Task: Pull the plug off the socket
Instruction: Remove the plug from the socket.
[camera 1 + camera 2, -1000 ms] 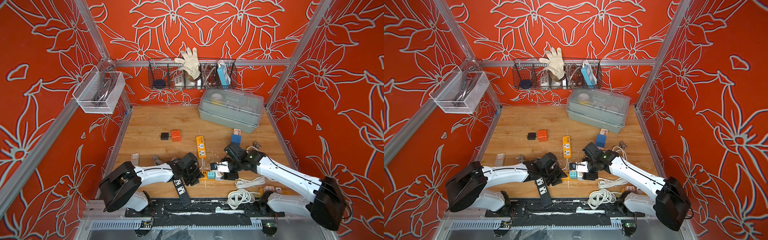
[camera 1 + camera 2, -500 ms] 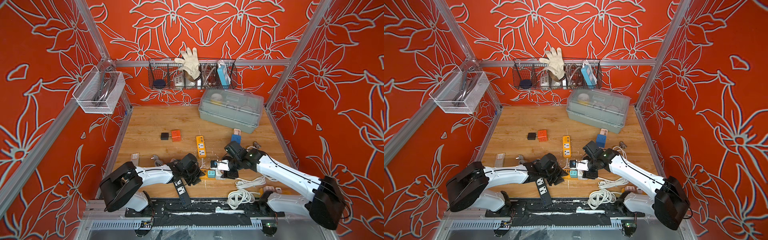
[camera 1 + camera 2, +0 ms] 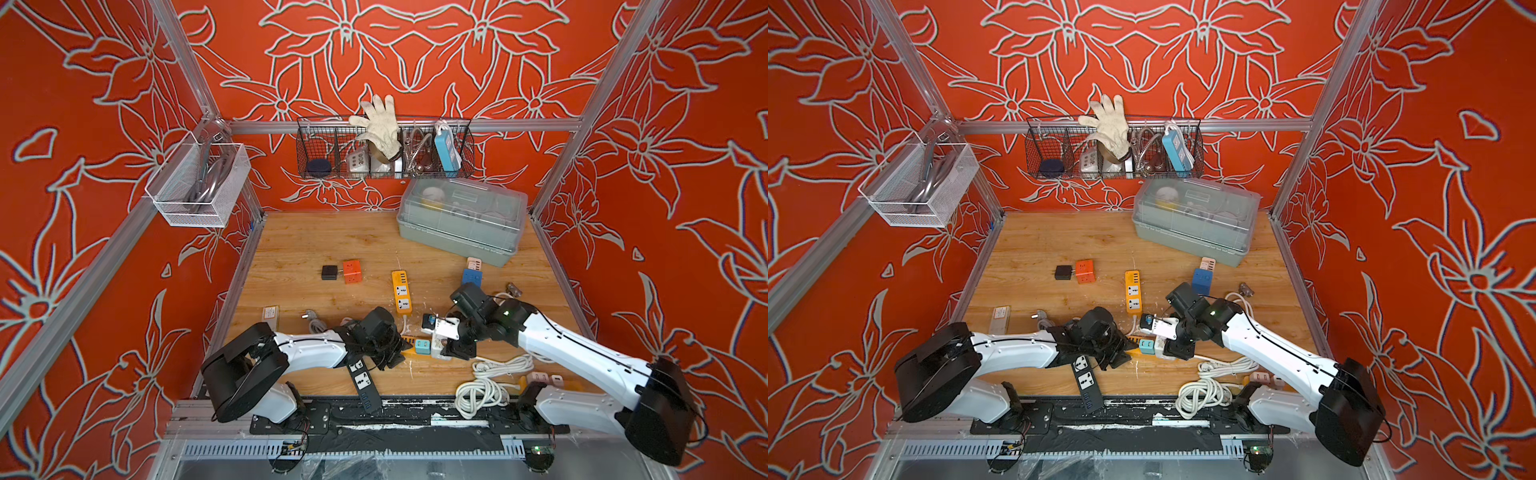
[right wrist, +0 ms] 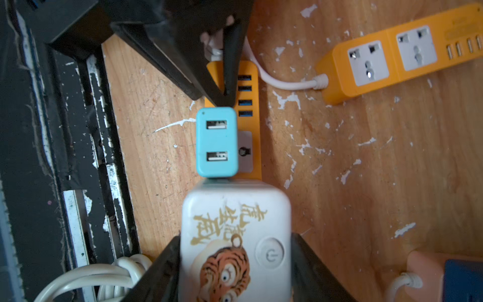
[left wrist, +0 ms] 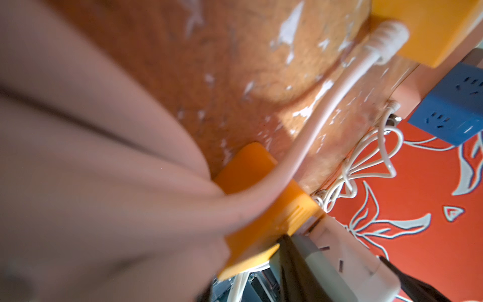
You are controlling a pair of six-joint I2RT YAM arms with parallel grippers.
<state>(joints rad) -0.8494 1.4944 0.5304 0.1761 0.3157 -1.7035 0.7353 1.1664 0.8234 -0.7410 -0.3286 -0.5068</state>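
Observation:
The plug, a white cube (image 4: 235, 222) with a tiger print and a power button, sits on one end of the socket, an orange power strip (image 4: 251, 104) near the table's front edge. My right gripper (image 4: 235, 261) is shut on the cube, one black finger on each side. A teal USB charger (image 4: 217, 142) stands on the strip right beside the cube. My left gripper (image 3: 397, 353) is shut on the strip's other end (image 5: 251, 209), where its USB ports are. In both top views the grippers face each other across the strip (image 3: 1133, 352).
A second orange strip (image 3: 401, 291) lies just behind. A black strip (image 3: 363, 382) overhangs the front edge under my left arm. Coiled white cord (image 3: 478, 390) lies front right. A blue cube (image 3: 471, 277), a grey lidded box (image 3: 461, 222) and an orange cube (image 3: 351, 271) stand farther back.
My left jaws have closed a little more on the strip's end. Both arms have stayed almost where they were, and the cube still sits on the strip.

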